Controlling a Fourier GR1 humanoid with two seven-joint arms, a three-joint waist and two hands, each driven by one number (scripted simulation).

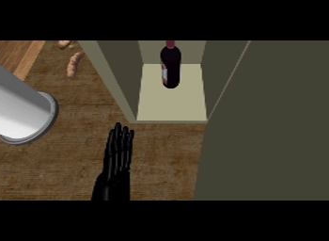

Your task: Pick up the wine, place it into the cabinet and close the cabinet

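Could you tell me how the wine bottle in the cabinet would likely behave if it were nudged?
The wine bottle stands upright, tall and narrow, so it would probably tip rather than slide. It looks like dark glass, so likely rigid, smooth and breakable. If toppled, its round body could roll on the cabinet shelf.

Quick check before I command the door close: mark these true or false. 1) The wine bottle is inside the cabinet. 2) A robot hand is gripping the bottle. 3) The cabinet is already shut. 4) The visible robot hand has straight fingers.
1) The dark glass wine bottle stands on the pale shelf of the olive-green cabinet: true.
2) False: the black robot hand is over the wooden counter, apart from the bottle.
3) False: the cabinet interior is exposed; the olive-green door stands open at the right.
4) True: fingers straight, holding nothing.
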